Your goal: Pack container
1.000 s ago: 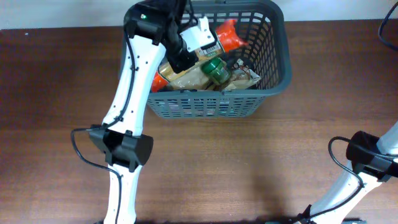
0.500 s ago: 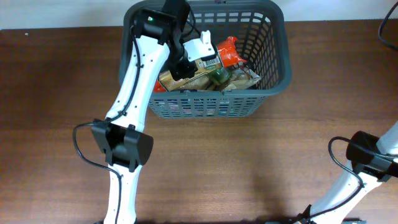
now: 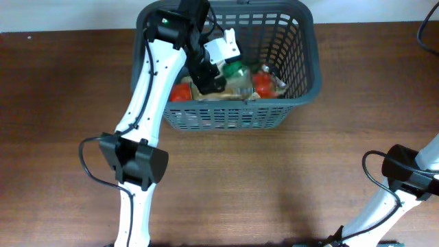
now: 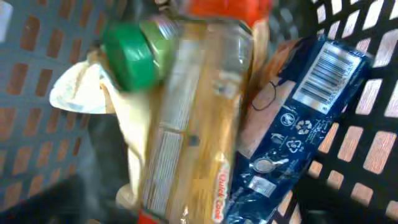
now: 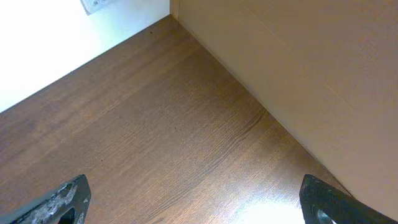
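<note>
The container (image 3: 310,48), a dark grey slotted basket, stands at the back of the table. My left gripper (image 3: 211,79) reaches down inside it, jaws spread, over a pile of groceries. In the left wrist view a green-capped jar (image 4: 134,53), a tan packet (image 4: 199,134) and a blue packet with a barcode (image 4: 292,130) lie blurred against the basket's lattice (image 4: 373,155), and nothing is held. My right gripper (image 5: 196,205) hangs open over bare wood, with one fingertip (image 5: 65,200) at each lower corner.
The tan packet among the groceries in the basket has red ends. The right arm's base (image 3: 405,171) stands at the table's front right. A pale wall or panel (image 5: 298,68) borders the wood in the right wrist view.
My left gripper lowered deeper into the basket and let go of the tan packet, which now lies on the pile. The right arm has not moved.
</note>
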